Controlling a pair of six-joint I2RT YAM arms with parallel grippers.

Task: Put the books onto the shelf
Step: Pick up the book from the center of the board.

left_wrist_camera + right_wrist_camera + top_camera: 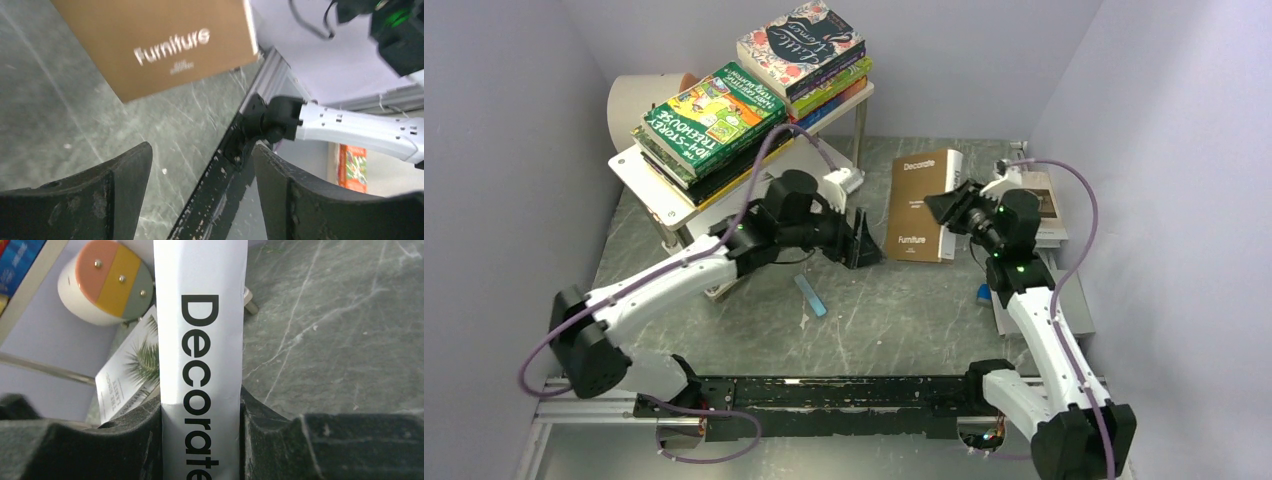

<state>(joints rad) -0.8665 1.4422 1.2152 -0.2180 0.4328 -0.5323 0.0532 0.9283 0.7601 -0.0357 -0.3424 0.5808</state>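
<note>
Robot lab enclosure, plain white walls point(514, 150), grey marbled tabletop point(894, 320), aluminium mounting rail point(584, 412)

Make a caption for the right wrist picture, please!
Right gripper squeezing the Decorate book by its white spine, with the grey marbled table behind.

I am finding the tabletop point(894, 330) lying open toward its near edge but for a blue bar point(810, 296), while the left gripper point(864, 245) is standing between the brown book point(921, 205) and the shelf point(649, 190) at the far left corner, whose top board stacked books point(714, 120) are crowding.
</note>
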